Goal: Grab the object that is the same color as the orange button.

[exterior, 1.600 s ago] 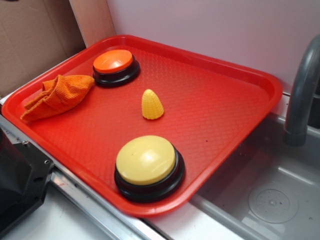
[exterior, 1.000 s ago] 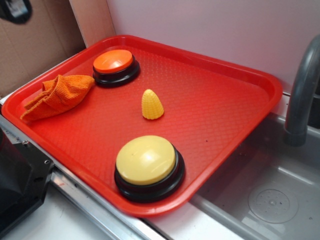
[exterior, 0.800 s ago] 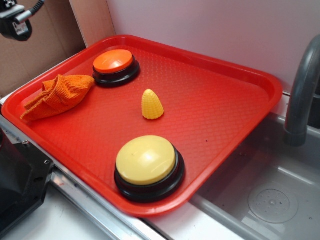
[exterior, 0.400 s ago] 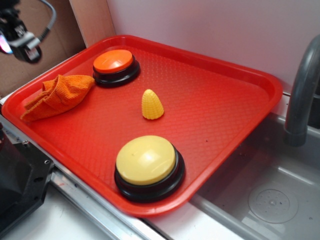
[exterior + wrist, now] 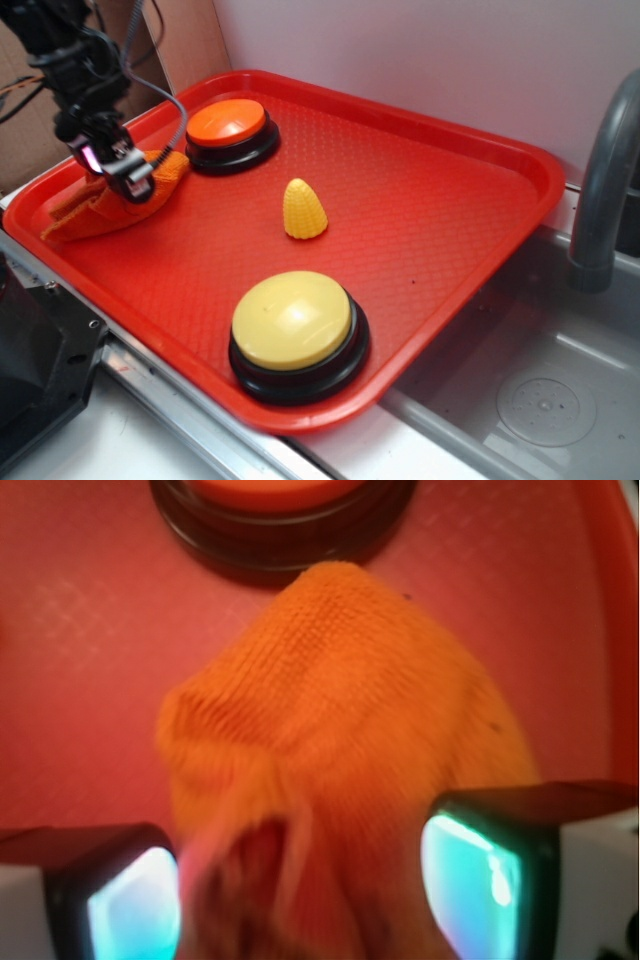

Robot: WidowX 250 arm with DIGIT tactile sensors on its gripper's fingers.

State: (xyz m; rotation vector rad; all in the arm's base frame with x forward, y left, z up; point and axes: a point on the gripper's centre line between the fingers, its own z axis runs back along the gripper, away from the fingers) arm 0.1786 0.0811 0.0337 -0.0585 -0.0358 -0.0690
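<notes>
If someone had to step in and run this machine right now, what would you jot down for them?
Gripper: open, fingers either side of the fuzzy orange cloth, not closed on it.
Cloth: at the left edge of the red plastic tray, beside the round orange-topped button.
Done: gripper lined up over the cloth.
Left: close on the cloth and lift it. Leave the small yellow toy corn alone.

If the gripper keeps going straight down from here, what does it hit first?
Most likely the orange cloth: it lies between the open fingers of the gripper, with the tray beneath. Remaining height is unclear.
</notes>
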